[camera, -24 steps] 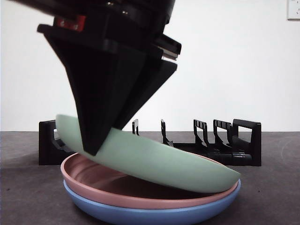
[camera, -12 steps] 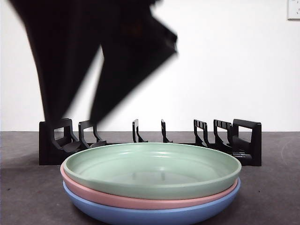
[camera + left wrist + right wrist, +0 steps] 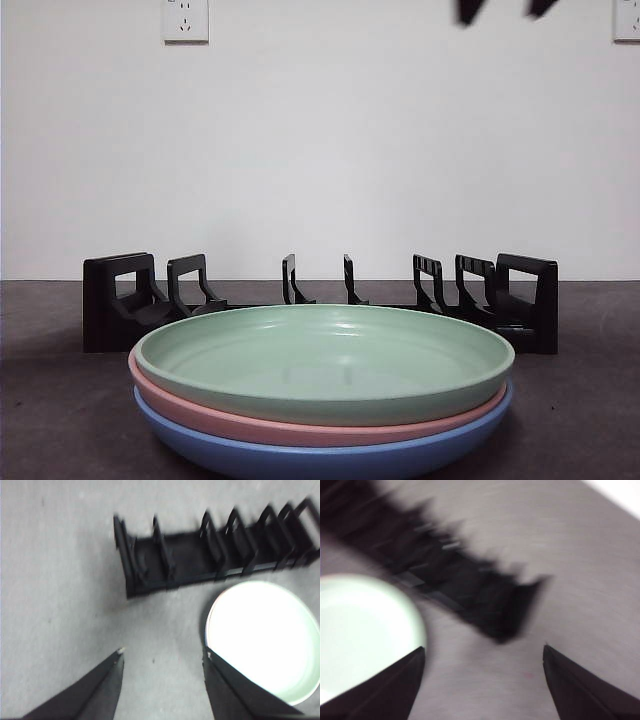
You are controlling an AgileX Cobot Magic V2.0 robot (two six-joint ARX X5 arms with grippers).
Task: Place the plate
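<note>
We log: green plate point(image 3: 325, 360) topping stack, rim free; rack point(image 3: 320, 300) behind; left gripper point(image 3: 162, 655), right gripper point(image 3: 482, 652) spread, empty.

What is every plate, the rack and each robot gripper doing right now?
green plate: lying flat, top of the stack
pink plate: flat, under the green one
blue plate: flat, at the bottom
black rack: standing behind the stack, no plates in it
left gripper: open, holding nothing
right gripper: open, holding nothing
</note>
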